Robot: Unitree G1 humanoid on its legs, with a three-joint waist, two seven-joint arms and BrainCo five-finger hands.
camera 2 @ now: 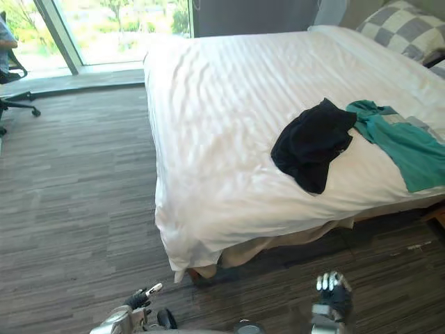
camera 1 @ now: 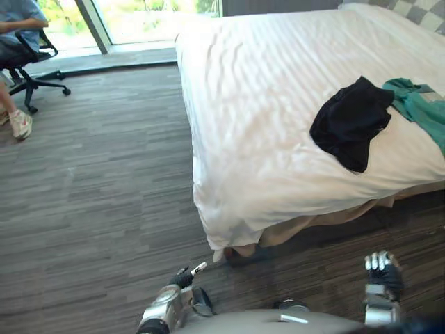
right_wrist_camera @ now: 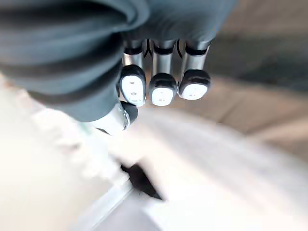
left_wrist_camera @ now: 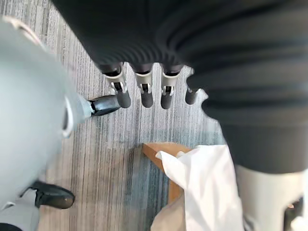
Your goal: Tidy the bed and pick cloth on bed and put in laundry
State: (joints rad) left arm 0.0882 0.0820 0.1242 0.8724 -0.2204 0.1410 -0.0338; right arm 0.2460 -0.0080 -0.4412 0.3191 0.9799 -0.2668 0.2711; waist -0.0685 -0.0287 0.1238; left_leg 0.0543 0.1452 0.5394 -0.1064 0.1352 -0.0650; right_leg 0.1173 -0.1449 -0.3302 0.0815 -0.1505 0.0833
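Two garments on bed [camera 1: 257, 104]: black cloth [camera 1: 351, 122], teal cloth [camera 1: 421, 108]; left hand [camera 1: 184, 278] fingers loose, right hand [camera 1: 382, 273] fingers [left_wrist_camera: 144, 91] closed.

Grey striped carpet [camera 1: 97, 195] covers the floor. Bright windows [camera 2: 118, 28] stand at eleven o'clock, a black office chair [camera 1: 43, 84] at ten; the white bed [camera 1: 278, 104] spreads from twelve to three.

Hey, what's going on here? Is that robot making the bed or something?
The robot stands on the floor at a corner of the bed, looking down at it. A black cloth and a teal cloth lie side by side on the white sheet, toward the robot's right. Its left hand, fingers relaxed and empty, and its right hand hang low over the floor, short of the bed. Neither cloth has been picked up yet. A person sits on an office chair by the window.
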